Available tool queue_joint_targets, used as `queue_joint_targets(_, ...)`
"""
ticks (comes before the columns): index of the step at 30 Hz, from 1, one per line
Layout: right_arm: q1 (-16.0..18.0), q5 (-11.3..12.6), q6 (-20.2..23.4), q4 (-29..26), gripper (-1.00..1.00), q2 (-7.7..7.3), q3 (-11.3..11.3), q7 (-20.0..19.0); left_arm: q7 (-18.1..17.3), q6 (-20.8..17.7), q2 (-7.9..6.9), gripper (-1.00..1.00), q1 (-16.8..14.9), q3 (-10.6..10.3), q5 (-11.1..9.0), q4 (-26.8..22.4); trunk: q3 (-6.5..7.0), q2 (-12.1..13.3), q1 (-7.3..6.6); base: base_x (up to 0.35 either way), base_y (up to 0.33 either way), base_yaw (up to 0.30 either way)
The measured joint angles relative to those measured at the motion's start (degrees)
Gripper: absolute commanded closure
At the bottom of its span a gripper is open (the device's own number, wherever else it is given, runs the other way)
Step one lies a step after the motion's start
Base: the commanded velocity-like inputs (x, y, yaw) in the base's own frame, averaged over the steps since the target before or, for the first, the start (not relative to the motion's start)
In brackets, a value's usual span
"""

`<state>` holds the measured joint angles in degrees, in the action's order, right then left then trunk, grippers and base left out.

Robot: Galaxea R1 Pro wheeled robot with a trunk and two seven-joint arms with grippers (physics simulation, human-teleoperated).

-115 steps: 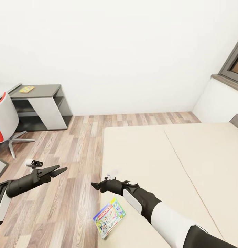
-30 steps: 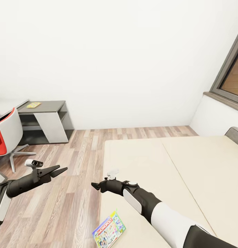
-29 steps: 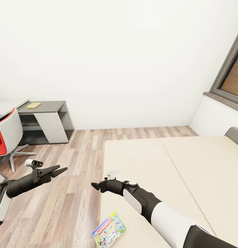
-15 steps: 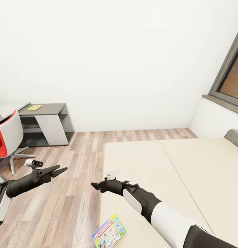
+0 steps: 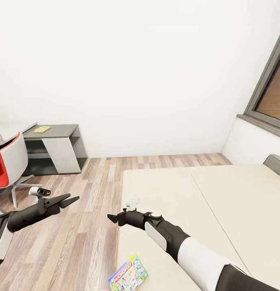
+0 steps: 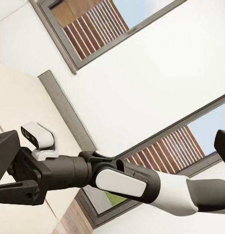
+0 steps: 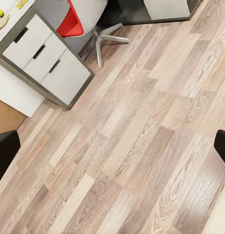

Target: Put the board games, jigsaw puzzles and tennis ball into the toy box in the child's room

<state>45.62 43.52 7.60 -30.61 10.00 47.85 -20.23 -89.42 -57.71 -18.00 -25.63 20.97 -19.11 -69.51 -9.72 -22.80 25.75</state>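
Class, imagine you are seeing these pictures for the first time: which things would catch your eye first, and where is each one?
The bright Monopoly box stands out, lying at the near corner of the beige bed, below the right hand. Next comes the red chair at the head view's left edge, beside the dark grey cabinet with a small colourful flat thing on top. Both dark arms reach forward, the left hand over the wood floor.

MONOPOLY in white letters on a red banner, across the lid of the white-green board game box (image 5: 128,276) lying on the beige bed (image 5: 221,202) — smaller print on that lid too fine to read
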Motion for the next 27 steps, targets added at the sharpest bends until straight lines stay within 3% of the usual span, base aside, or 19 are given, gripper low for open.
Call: queue_joint_targets(27,0.0,-0.01,0.0,0.0,-1.0,0.0,0.0,0.0,0.0,-0.01,0.0,-1.0,0.0,-0.01,-0.01,0.0,2.52,0.0,0.0,0.0,0.0,0.0)
